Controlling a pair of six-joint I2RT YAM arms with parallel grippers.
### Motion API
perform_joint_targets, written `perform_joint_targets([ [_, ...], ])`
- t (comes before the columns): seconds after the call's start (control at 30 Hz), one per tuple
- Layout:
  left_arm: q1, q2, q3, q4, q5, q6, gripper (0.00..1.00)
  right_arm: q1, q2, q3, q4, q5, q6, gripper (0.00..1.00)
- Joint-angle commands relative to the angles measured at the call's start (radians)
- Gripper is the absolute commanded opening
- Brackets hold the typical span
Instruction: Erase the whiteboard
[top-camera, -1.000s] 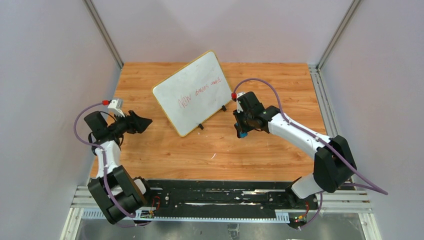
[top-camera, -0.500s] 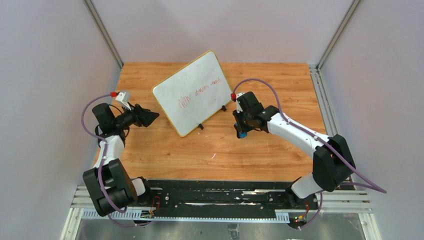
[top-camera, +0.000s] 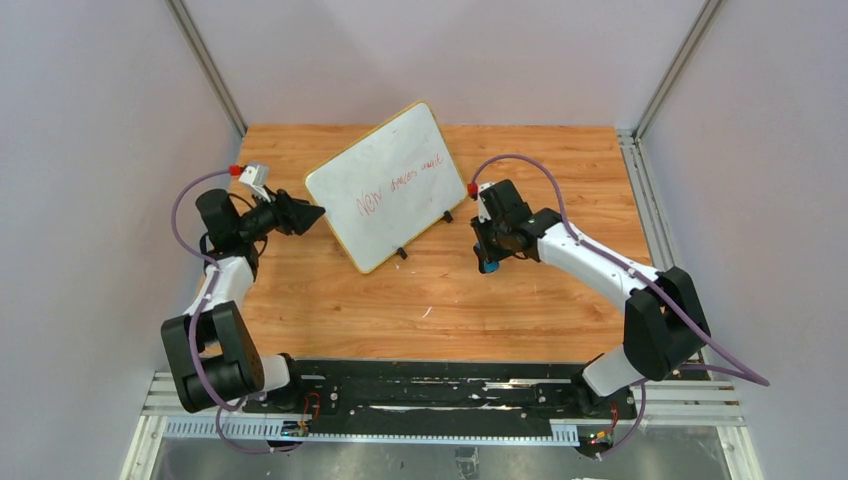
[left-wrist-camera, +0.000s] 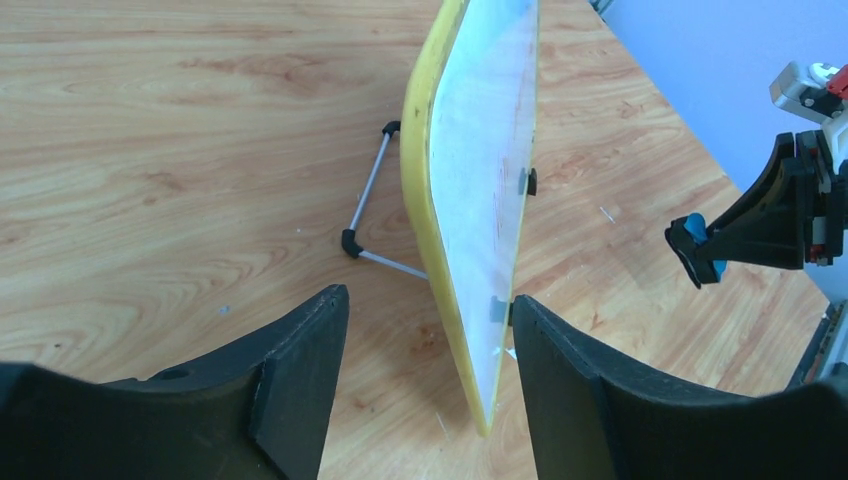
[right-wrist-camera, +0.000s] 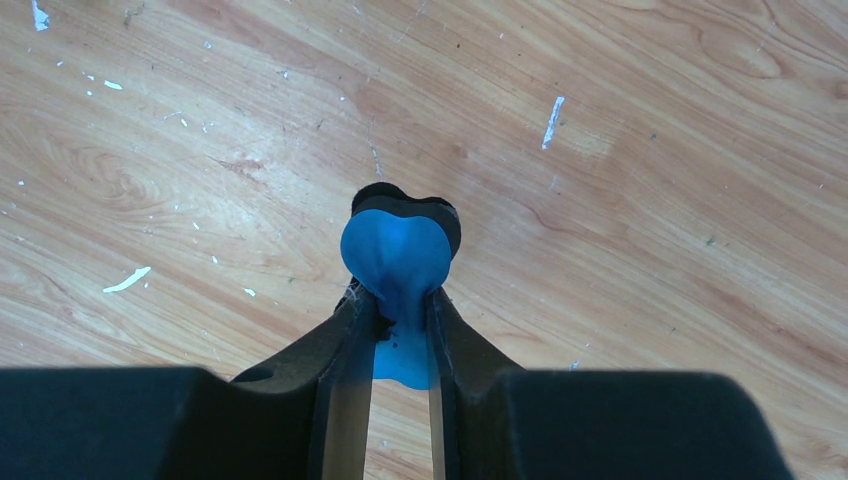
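Left arm squares up to brace the board; right arm carries the eraser.

On the wood-grain counter (top-camera: 520, 300), the large yellow-framed whiteboard (top-camera: 385, 195) stands propped on its wire legs, red writing unwiped. At the whiteboard's left edge the left pincer (top-camera: 315, 213) is spread wide, one finger on each side of the frame. Whether it touches, I cannot tell. It is probably there to steady the board against wiping pressure. Right of the whiteboard, apart from it, the right pincer (top-camera: 487, 262) is clenched on a small blue eraser block (right-wrist-camera: 398, 255), squeezing it so that it bulges.
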Motion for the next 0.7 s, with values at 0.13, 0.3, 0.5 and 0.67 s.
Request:
perform_joint_targets([
  [0.13, -0.036, 0.049, 0.048, 0.094, -0.038, -0.054, 0.62, -0.041, -0.012, 0.028, 0.01, -0.013, -0.018, 0.23],
  [0.3, -0.045, 0.068, 0.058, 0.121, -0.044, -0.073, 0.57, -0.052, -0.016, 0.029, 0.01, -0.019, -0.021, 0.23],
  [0.5, -0.057, 0.085, 0.068, 0.128, -0.042, -0.079, 0.5, -0.059, -0.011, 0.03, 0.01, -0.021, -0.021, 0.23],
  [0.67, -0.071, 0.089, 0.07, 0.143, -0.038, -0.091, 0.5, -0.064, -0.008, 0.032, 0.01, -0.022, -0.019, 0.23],
])
